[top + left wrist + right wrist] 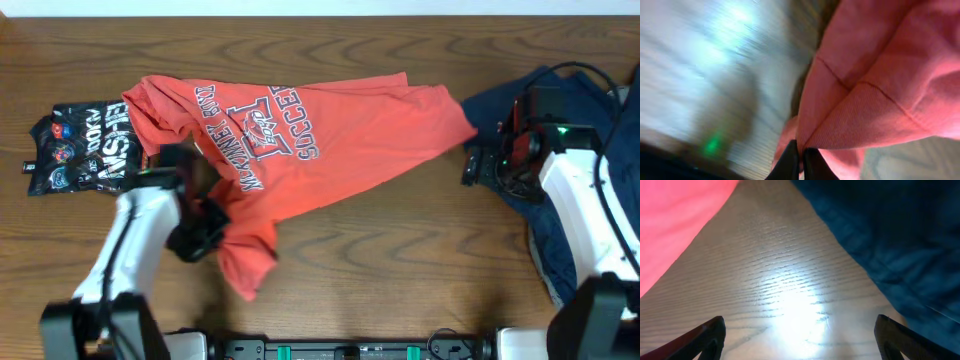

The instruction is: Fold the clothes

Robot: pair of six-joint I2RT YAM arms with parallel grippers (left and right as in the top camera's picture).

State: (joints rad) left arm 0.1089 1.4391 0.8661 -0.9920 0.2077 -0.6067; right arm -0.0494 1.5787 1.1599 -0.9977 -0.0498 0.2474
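The orange-red T-shirt (320,130) lies spread across the middle of the wooden table, print side up, with its navy-and-white chest print (250,125) showing. My left gripper (205,225) is shut on a bunched edge of the T-shirt at its lower left; the left wrist view shows the fingers (801,159) pinching orange-red cloth (880,90). My right gripper (470,168) is open and empty just right of the shirt's right end; the right wrist view shows its fingers (799,340) wide apart over bare wood, with the shirt's edge (675,225) at upper left.
A folded black printed T-shirt (80,145) lies at the far left, touching the orange-red shirt. A dark navy garment (560,150) lies at the right under my right arm, also in the right wrist view (890,240). The table (400,260) is wood-grained.
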